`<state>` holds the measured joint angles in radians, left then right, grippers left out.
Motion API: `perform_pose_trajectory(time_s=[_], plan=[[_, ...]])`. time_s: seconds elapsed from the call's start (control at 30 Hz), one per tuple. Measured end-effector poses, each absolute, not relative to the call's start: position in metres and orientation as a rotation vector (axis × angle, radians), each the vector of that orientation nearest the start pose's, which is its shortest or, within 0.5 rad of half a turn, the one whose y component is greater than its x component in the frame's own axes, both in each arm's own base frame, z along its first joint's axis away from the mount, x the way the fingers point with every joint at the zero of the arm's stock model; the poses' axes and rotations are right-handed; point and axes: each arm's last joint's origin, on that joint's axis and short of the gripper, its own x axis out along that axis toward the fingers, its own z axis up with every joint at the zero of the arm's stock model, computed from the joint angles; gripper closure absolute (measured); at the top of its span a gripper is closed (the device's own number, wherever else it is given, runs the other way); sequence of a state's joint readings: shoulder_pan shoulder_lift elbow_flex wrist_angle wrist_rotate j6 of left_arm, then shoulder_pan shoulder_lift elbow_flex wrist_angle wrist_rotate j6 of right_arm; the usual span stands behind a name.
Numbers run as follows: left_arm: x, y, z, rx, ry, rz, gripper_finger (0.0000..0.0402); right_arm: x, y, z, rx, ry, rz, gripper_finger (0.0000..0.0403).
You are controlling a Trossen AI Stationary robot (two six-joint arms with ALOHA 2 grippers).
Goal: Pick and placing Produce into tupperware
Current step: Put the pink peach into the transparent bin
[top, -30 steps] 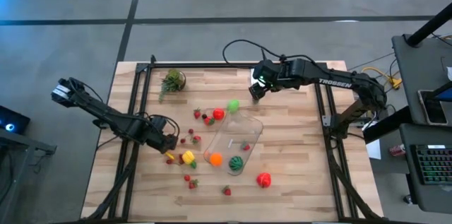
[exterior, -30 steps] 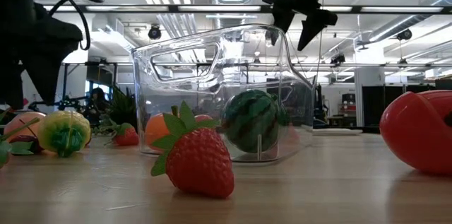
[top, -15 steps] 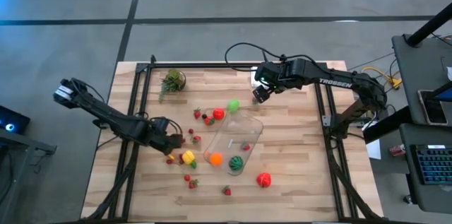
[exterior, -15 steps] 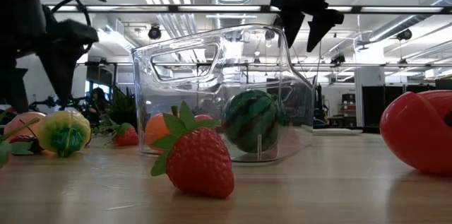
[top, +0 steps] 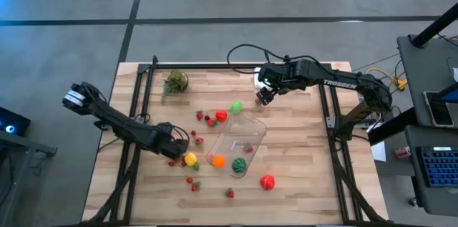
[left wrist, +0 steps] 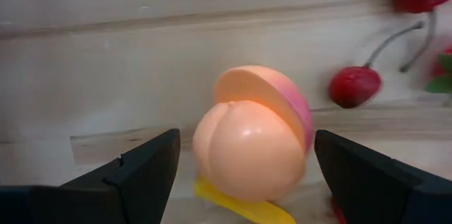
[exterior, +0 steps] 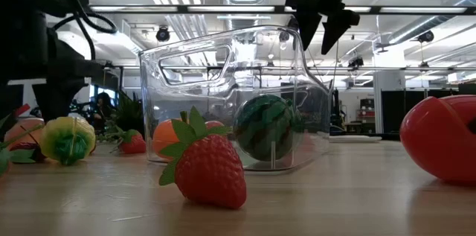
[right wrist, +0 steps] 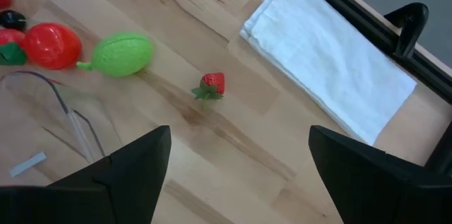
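The clear tupperware (top: 237, 143) lies on the table's middle and holds an orange piece (top: 218, 160), a watermelon (top: 240, 164) and a small strawberry (top: 248, 148). My left gripper (top: 179, 145) is open, low over the table just left of the tub. Its fingers stand on either side of a pink-orange peach (left wrist: 251, 143) without touching it. The peach rests on the table beside a yellow piece (top: 190, 159). My right gripper (top: 266, 97) is open and empty, held above the table behind the tub. A green fruit (right wrist: 120, 54), a red tomato (right wrist: 53, 44) and a strawberry (right wrist: 213, 84) lie below it.
A folded white cloth (right wrist: 332, 47) lies at the far edge, and a potted plant (top: 174, 81) stands at the far left. Cherries (left wrist: 357, 86) lie near the peach. A red pepper (top: 267, 182) and loose strawberries (top: 229, 193) lie near the front edge.
My left gripper has moved down, closing in on the peach beside the yellow piece. My right gripper has shifted a little toward the right and near edges. No produce has moved.
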<state>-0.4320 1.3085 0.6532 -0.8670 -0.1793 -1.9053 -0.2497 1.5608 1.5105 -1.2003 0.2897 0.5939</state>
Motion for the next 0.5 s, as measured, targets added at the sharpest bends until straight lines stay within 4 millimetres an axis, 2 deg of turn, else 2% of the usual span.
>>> perform_pose_trajectory(time_s=[0.5], plan=[[0.174,-0.075,0.145,-1.013,1.106,1.199,0.0096,0.284,-0.081,0.325,0.462,1.088,-0.816,0.0074]])
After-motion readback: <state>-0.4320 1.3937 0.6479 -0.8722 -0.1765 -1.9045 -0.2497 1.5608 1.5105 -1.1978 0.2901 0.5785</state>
